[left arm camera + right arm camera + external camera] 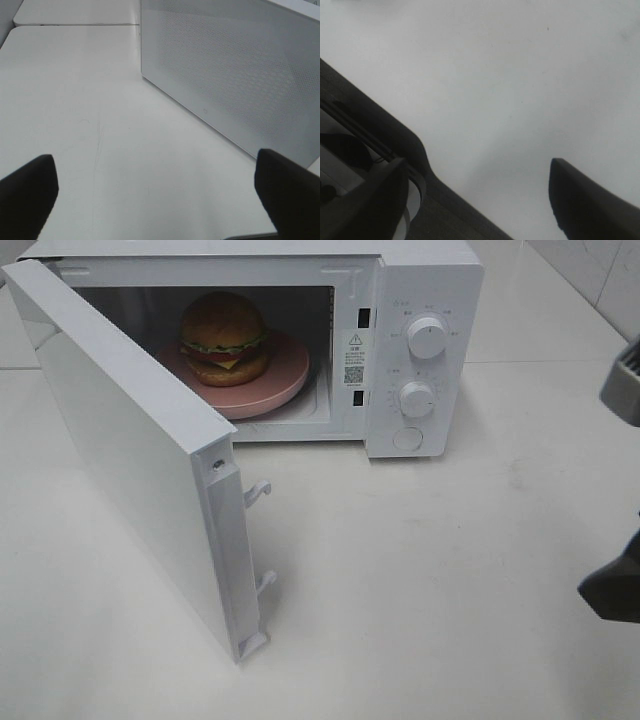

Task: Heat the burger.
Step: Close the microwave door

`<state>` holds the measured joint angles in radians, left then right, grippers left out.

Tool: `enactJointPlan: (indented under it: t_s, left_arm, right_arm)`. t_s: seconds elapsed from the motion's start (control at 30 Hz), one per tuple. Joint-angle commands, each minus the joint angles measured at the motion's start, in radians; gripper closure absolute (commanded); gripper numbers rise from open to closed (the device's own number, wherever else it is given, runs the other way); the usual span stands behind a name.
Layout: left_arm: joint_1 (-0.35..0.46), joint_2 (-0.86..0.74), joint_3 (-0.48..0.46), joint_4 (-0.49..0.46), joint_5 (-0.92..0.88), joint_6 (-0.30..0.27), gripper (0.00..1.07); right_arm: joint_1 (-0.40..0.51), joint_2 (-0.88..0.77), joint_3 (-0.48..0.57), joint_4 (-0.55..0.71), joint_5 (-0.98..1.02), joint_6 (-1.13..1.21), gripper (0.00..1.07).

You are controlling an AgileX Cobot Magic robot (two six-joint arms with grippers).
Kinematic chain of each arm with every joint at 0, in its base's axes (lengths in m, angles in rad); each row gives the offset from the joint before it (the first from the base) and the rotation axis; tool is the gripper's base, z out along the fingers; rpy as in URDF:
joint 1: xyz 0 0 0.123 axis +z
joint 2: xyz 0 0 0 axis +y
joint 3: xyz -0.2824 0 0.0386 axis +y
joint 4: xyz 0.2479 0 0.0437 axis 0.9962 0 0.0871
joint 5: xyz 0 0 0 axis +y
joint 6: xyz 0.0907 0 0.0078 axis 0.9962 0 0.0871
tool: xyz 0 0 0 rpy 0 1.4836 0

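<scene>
Burger [224, 338] on plate [290, 380], probably light and squashable, best held gently across the bun; left claw [157, 192] and right claw [480, 200] gape empty

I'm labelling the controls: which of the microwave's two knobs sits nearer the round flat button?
The lower knob, directly above the button. The upper knob sits higher, with the lower knob between it and the button.

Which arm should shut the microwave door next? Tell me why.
Left. The left hand, open, faces the swung-open white microwave door close by; the right hand faces only white tabletop.
</scene>
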<state>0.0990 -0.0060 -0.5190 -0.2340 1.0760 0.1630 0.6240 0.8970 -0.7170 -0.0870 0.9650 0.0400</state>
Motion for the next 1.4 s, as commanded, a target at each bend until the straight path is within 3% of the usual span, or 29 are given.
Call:
enactJointPlan:
  t_s: [0.03, 0.5, 0.67, 0.9, 1.03, 1.4]
  left_arm:
    - [0.005, 0.000, 0.001, 0.003, 0.002, 0.000, 0.07]
    - [0.005, 0.000, 0.001, 0.003, 0.002, 0.000, 0.07]
    - [0.005, 0.000, 0.001, 0.003, 0.002, 0.000, 0.07]
    - [0.005, 0.000, 0.001, 0.003, 0.002, 0.000, 0.07]
    - [0.005, 0.000, 0.001, 0.003, 0.002, 0.000, 0.07]
    - [0.005, 0.000, 0.001, 0.003, 0.002, 0.000, 0.07]
  right_arm:
    - [0.001, -0.044, 0.004, -0.017, 0.075, 0.032, 0.31]
    - [-0.007, -0.339, 0.004, -0.040, 0.191, 0.092, 0.31]
    - [-0.100, -0.398, 0.022, -0.042, 0.197, 0.112, 0.31]
    - [-0.287, -0.504, 0.163, -0.038, 0.173, 0.110, 0.31]
    - [-0.371, -0.571, 0.177, -0.023, 0.138, 0.110, 0.31]
    - [-0.479, -0.775, 0.216, 0.041, 0.030, 0.109, 0.31]
